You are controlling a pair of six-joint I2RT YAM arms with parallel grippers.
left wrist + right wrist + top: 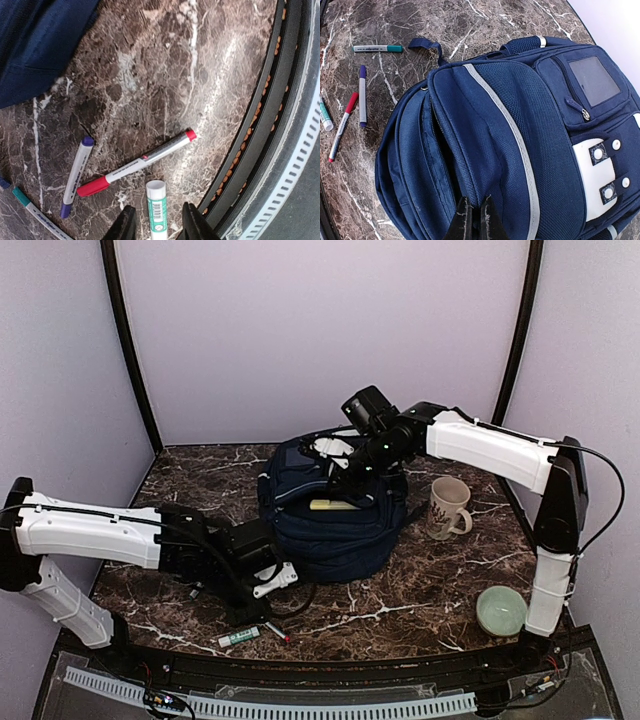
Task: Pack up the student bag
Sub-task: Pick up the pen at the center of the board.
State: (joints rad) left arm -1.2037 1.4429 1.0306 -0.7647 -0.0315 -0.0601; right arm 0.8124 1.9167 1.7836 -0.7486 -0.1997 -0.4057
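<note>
The student bag, a navy-blue backpack with grey stripes and a white patch, lies in the middle of the table. It fills the right wrist view, where a dark gap shows along one zip. My right gripper is shut on a fold of the bag's fabric beside that gap; from above, the gripper is over the bag's far side. My left gripper is open. A green-and-white glue stick lies on the table between its fingers. From above, this gripper is at the bag's near left.
A red marker, a purple marker and a teal marker lie on the marble beside the glue stick. A patterned mug and a green bowl stand right of the bag. The table's black front rim runs close by.
</note>
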